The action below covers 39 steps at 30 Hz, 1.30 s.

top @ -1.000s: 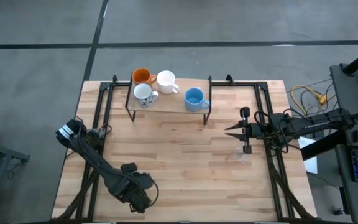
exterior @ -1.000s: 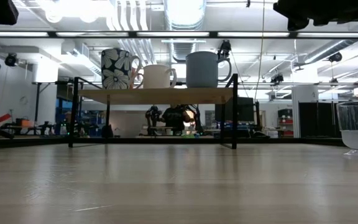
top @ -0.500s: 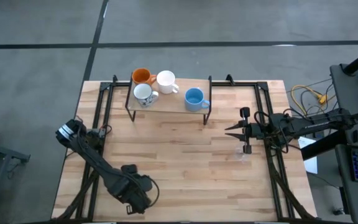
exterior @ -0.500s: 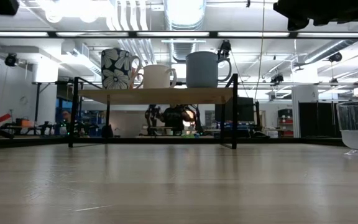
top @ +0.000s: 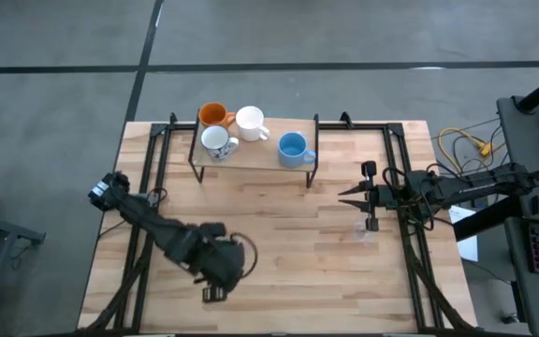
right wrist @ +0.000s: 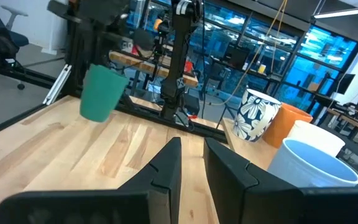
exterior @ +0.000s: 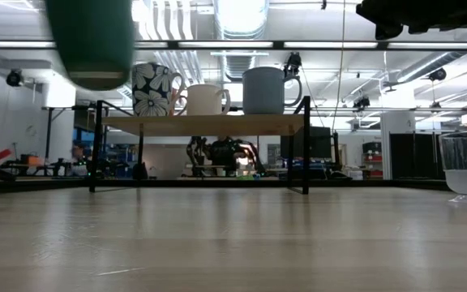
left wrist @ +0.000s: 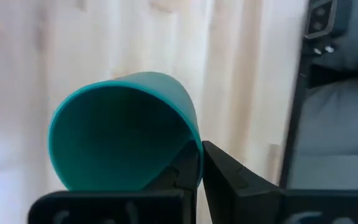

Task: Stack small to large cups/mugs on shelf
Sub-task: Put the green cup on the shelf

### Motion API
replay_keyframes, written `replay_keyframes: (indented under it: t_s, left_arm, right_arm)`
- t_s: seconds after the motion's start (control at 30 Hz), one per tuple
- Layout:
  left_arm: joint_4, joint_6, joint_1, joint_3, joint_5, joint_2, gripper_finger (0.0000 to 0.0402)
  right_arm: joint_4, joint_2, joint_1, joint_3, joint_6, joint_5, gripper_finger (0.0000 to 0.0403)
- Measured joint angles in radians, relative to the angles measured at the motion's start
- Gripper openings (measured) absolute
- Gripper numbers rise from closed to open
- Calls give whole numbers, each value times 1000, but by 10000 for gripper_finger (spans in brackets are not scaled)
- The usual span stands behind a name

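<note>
Green plastic cup [exterior: 92,40] pinched by closed left gripper [left wrist: 194,167], airborne | low light-wood shelf [top: 254,153] far across table

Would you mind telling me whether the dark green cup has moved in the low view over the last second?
Yes. The dark green cup, shut in the left gripper, has risen off the table and shifted toward the shelf.
</note>
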Motion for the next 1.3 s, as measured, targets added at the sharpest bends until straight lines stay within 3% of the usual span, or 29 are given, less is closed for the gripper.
replay_keyframes:
  t_s: [0.43,0.73,0.9,1.3]
  left_arm:
    - [-33,444,273,78,-59,1,0]
    - [-73,686,365,118,-275,1,0]
    - [-73,787,398,119,-350,1,0]
    - [-72,902,528,118,-351,1,0]
  right_arm:
    - [0,0,0,0,-7,0,63]
    - [-5,0,0,0,-7,0,63]
    - [-6,0,0,0,2,0,63]
    - [-29,1,0,0,12,-1,63]
